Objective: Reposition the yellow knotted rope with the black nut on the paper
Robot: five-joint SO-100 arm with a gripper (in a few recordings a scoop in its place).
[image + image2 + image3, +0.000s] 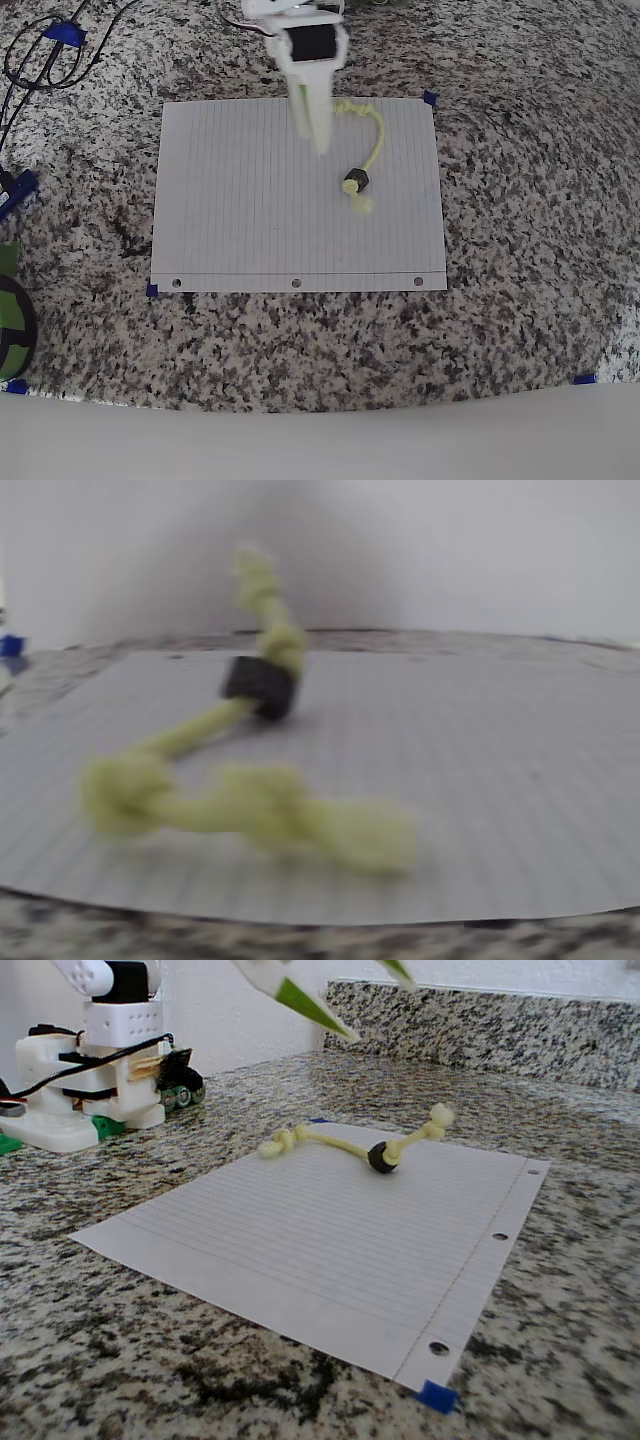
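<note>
Yellow knotted rope point(376, 150) (black nut point(356, 181) threaded) on the paper point(240, 210)

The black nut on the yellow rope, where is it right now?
In the overhead view the black nut sits on the right half of the paper, threaded on the yellow knotted rope close to its lower knot, below and right of the gripper.

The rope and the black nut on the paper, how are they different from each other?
The rope is pale yellow-green, while the nut is black. The rope is long, thin and curved, with a knot at each end; the nut is short and chunky. The rope reaches from the paper's top edge in the overhead view to near its middle, while the nut sits at one spot close to the lower knot. Both rest on the paper, and the rope passes through the nut.
</note>
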